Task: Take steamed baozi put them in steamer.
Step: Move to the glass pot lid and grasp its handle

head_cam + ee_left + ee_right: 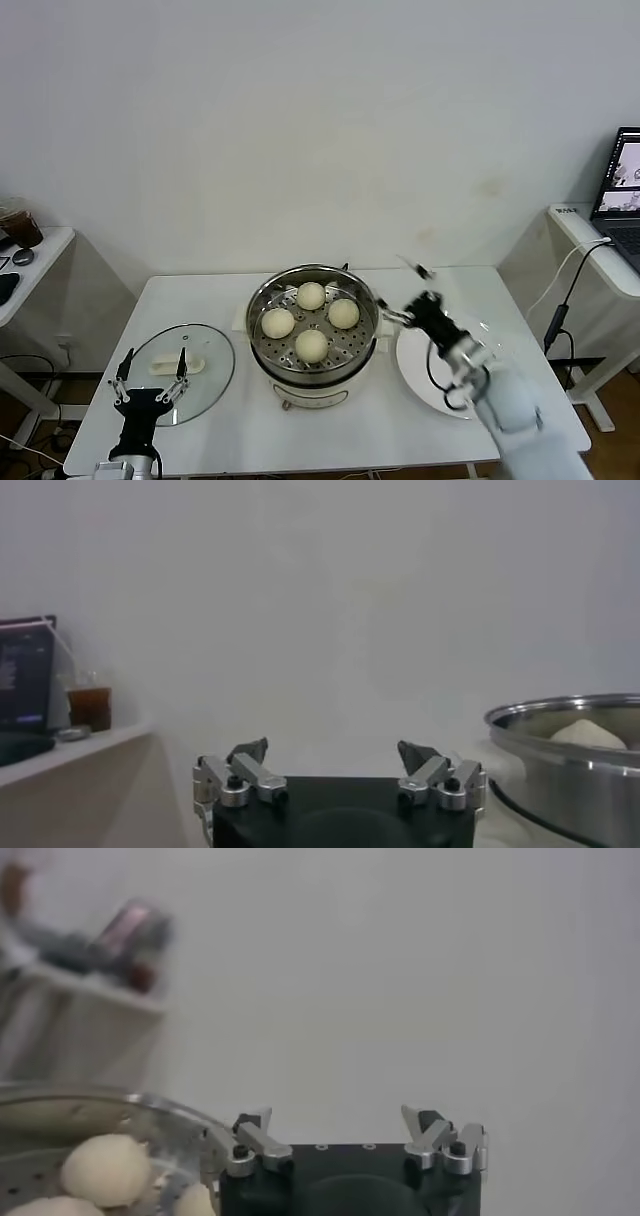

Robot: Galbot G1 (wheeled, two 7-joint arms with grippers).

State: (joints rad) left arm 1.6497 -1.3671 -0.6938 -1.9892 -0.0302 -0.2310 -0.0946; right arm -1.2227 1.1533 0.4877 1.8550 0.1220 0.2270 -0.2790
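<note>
Steel steamer [315, 335] holds four smooth round buns [311, 345] on its perforated tray. My right gripper [412, 290] hangs raised beside its rim, fingers wide; my left gripper [150, 385] hovers well above the glass lid [185, 360], fingers wide.

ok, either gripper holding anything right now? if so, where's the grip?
Nothing held. Left gripper is open over the glass lid; right gripper is open beside the steamer, and all four baozi sit inside.
</note>
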